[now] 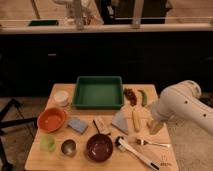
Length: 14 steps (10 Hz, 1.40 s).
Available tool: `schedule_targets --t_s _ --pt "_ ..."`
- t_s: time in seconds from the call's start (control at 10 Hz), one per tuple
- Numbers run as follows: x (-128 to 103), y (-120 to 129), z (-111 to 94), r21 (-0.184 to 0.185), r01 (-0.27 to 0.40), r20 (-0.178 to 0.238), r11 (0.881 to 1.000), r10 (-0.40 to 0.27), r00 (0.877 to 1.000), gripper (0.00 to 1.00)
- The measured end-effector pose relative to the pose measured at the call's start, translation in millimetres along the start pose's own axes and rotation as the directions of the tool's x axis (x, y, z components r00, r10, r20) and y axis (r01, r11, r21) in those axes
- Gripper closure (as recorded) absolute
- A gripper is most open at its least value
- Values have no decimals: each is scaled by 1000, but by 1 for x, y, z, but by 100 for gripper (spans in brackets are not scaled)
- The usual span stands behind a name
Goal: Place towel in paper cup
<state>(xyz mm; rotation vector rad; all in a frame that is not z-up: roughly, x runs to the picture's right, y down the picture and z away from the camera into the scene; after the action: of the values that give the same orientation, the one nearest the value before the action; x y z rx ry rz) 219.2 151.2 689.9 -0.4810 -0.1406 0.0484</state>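
Note:
The towel (pixel 120 121) is a small pale grey triangular cloth lying on the wooden table right of centre, next to a yellow corn cob (pixel 135 120). The paper cup (pixel 61 97) is short and white and stands at the table's far left, beside the green tray. My white arm (pixel 181 104) reaches in from the right. My gripper (pixel 154 125) hangs well above the table's right side, right of the corn cob and about two cups' widths from the towel. It holds nothing that I can see.
A green tray (pixel 99 92) sits at the back centre. An orange bowl (pixel 52 119), a blue-grey sponge (pixel 78 124), a light-green cup (pixel 48 143), a metal cup (pixel 68 147) and a dark bowl (pixel 99 147) lie left and front. A fork (pixel 152 143) and a spatula (pixel 135 151) lie at the front right.

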Motion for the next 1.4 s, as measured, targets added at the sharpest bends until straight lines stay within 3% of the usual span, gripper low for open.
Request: schedule_targets --t_s 0.1,0.3,0.6,0.7,0.9,1.2,1.4 --pt "-1 0 1 32 -43 -8 999 43 999 20" --pt "-25 -7 14 80 -88 -18 993 90 996 20" --pt "-62 -21 45 81 -123 -15 989 124 992 20" --pt "-69 -25 53 71 -129 -11 989 130 991 20" --pt "-81 -32 78 -5 -171 14 985 171 985 20" --pt "-90 -33 100 -88 -200 41 976 204 978 20" --pt "-100 -30 115 -120 -193 41 974 199 979 20"
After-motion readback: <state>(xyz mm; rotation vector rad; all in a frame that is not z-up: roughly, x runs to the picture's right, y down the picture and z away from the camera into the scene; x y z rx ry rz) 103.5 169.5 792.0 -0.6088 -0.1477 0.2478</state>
